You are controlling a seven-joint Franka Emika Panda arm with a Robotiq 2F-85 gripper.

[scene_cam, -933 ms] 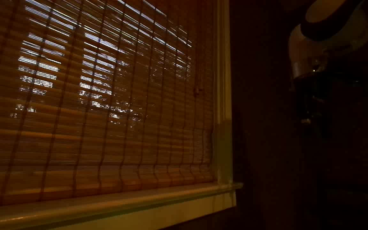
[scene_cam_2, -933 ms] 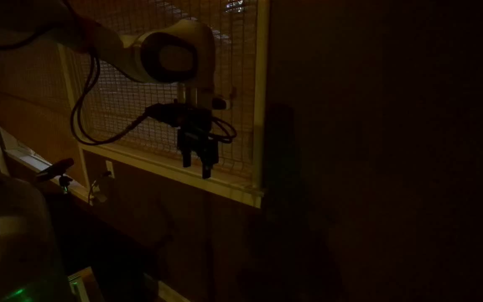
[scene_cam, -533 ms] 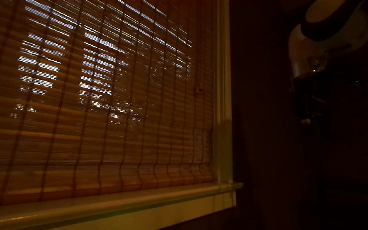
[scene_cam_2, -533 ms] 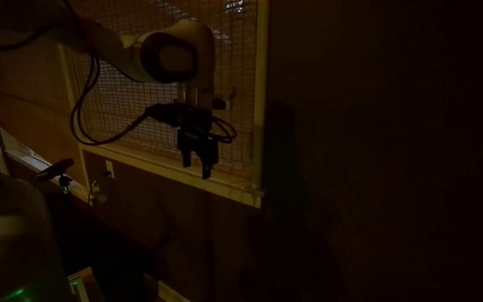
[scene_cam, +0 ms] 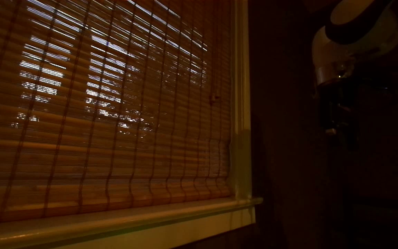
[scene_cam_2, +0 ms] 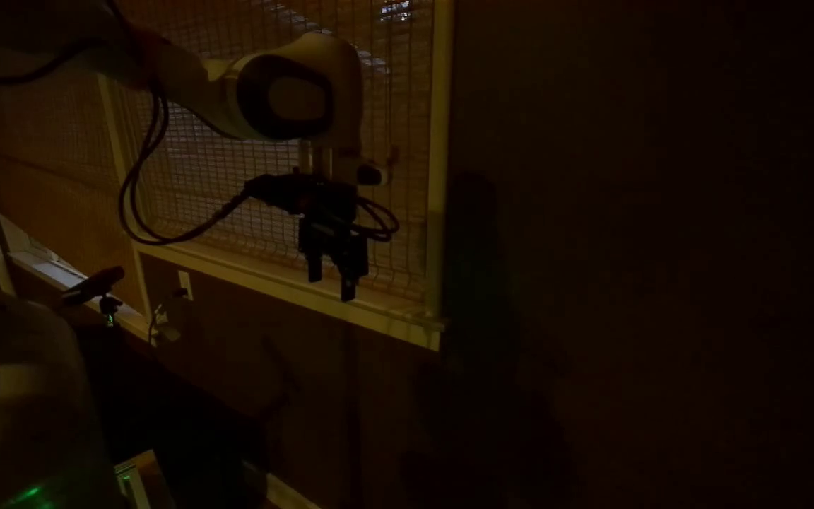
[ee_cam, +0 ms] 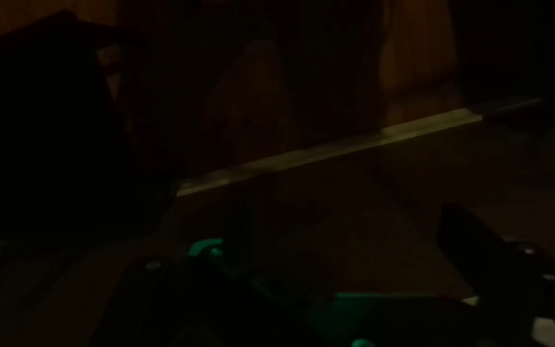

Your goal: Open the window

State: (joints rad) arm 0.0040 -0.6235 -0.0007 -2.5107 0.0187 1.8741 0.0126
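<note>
The window shows in both exterior views, with its pale frame and sill. Its reddish-brown slatted blind hangs down to the sill, and light comes through the upper slats. A small cord end hangs near the blind's right edge. My gripper points down with its fingers apart and nothing between them. In that view it overlaps the lower blind and sill; no contact shows. It is dim at the right in an exterior view. In the wrist view the gripper is open; the window cannot be made out.
A looped cable hangs from the arm. A small camera on a stand, a wall outlet and a bulky grey object with green lights stand lower left. A pale strip crosses the wrist view. The scene is very dark.
</note>
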